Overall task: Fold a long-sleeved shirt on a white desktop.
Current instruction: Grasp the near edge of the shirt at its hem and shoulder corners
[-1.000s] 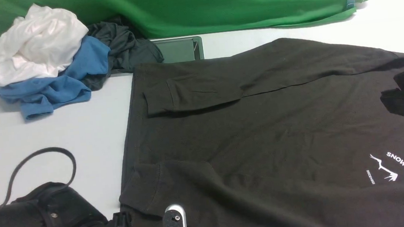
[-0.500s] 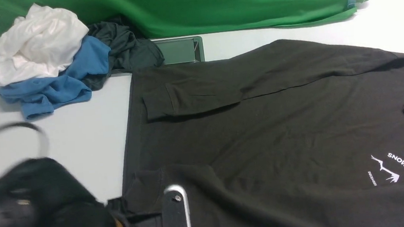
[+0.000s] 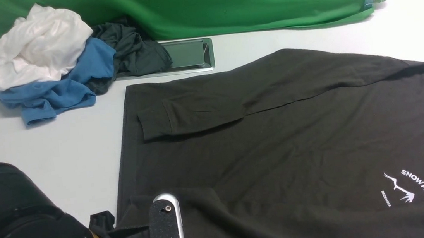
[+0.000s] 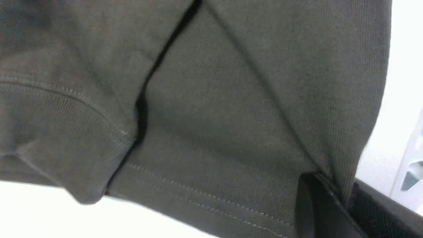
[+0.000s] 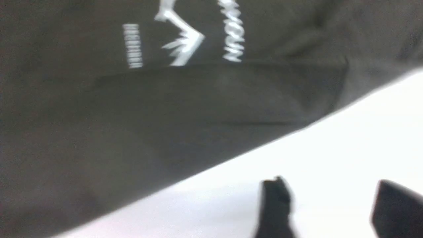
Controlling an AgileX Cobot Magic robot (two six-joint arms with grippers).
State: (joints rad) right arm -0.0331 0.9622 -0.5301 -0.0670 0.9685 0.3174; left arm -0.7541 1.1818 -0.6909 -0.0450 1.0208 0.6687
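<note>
In the front view, my left gripper (image 3: 162, 211), clamped on the near-left hem, has lifted it and drawn the black knit long-sleeved shirt (image 3: 276, 140) slightly toward me across the white desktop (image 3: 63, 149). That uncovers the near rim of the silver-framed hatch (image 3: 186, 55). The left wrist view shows the jaws pinching the hem. In the right wrist view, my right gripper (image 5: 333, 211) gapes wide over bare desktop beside the shirt. I judge the shirt flat enough to fold.

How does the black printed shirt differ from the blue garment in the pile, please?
The long-sleeved shirt lies spread flat, sleeves folded inward; the blue garment is crumpled in a heap. The shirt is near-black with a white chest print; the blue garment shows none. Both rest on the white desktop.
</note>
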